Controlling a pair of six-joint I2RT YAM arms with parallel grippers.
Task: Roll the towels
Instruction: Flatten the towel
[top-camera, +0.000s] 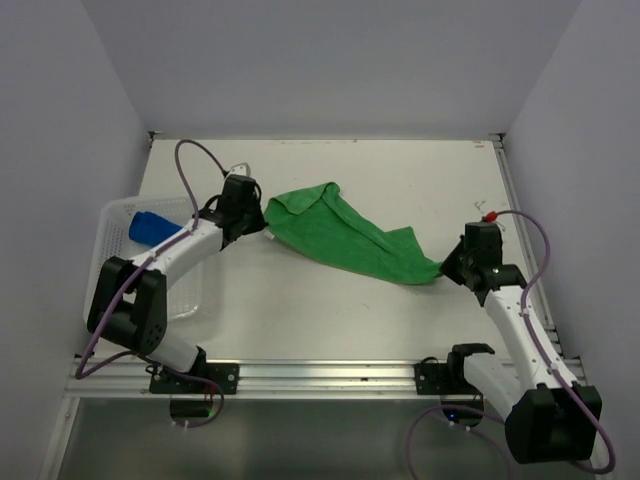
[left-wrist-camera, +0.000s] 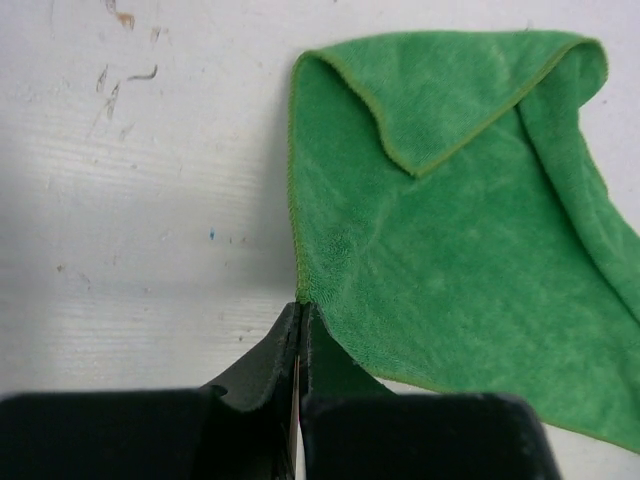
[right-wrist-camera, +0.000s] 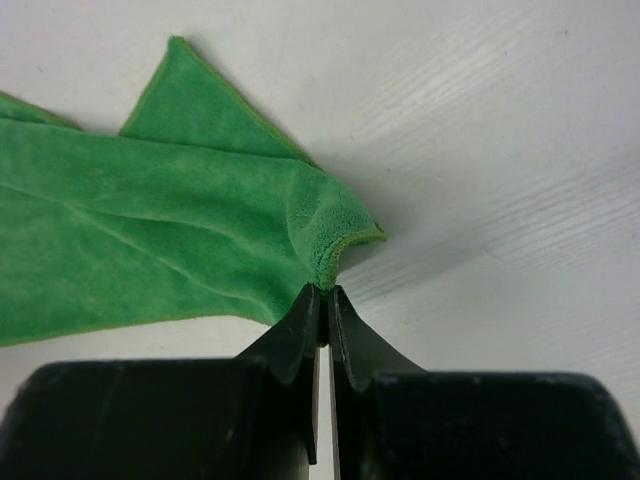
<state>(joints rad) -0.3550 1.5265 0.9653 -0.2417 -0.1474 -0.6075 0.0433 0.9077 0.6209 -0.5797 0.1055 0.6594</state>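
Two grippers: both closed tight on cloth.
right gripper (right-wrist-camera: 322, 290): pinches near corner of green towel (top-camera: 345, 235).
left gripper (left-wrist-camera: 303, 310): pinches its left corner.
green towel: stretched diagonally over the table (top-camera: 330, 315) between them.
blue towel (top-camera: 150, 228): lying in white mesh basket (top-camera: 113, 212), left.

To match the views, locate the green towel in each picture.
Top external: green towel stretched diagonally across the centre.
Left wrist: right side, corner pinched by left gripper.
Right wrist: left side, corner pinched by right gripper.
Shared landmark: white table.
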